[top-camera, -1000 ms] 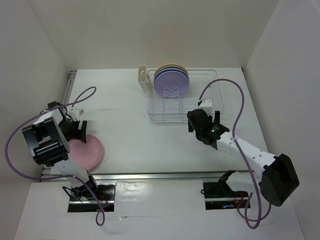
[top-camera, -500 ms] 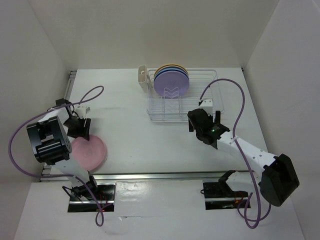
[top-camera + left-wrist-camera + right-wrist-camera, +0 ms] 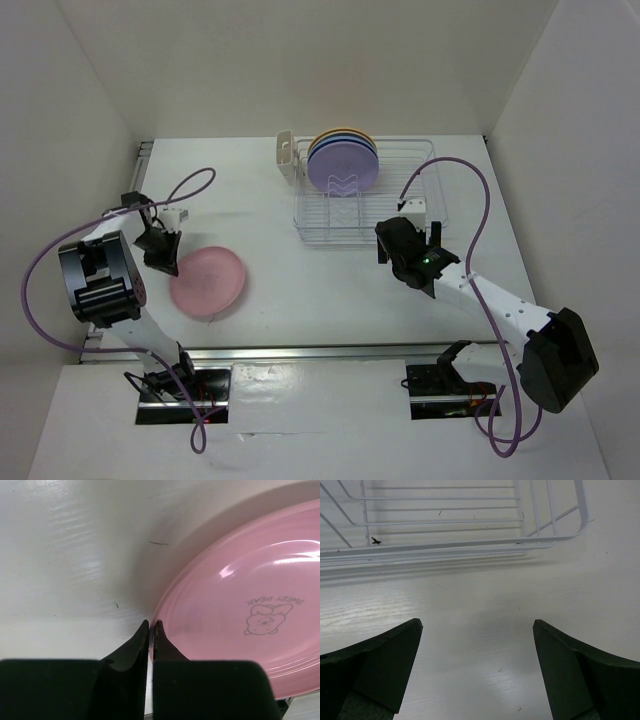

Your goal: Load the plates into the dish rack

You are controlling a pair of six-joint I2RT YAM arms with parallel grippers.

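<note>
A pink plate (image 3: 207,282) with a small bear print (image 3: 240,605) is held by its left rim in my left gripper (image 3: 164,262) (image 3: 151,625), whose jaws are shut on that rim. The plate is tilted and casts a shadow on the table. The white wire dish rack (image 3: 400,200) (image 3: 445,545) stands at the back centre. Several plates stand upright at its left end, the lilac plate (image 3: 342,165) in front, with blue and yellow-orange rims behind it. My right gripper (image 3: 390,242) (image 3: 477,622) hangs open over bare table just in front of the rack, holding nothing.
A small white cutlery holder (image 3: 286,155) hangs on the rack's left end. White walls close the table in on the left, back and right. Purple cables loop from both arms. A metal rail (image 3: 300,351) runs along the near edge.
My left gripper went from open to shut on the pink plate's rim and carried the plate right, away from the left edge. The right arm has stayed still.
</note>
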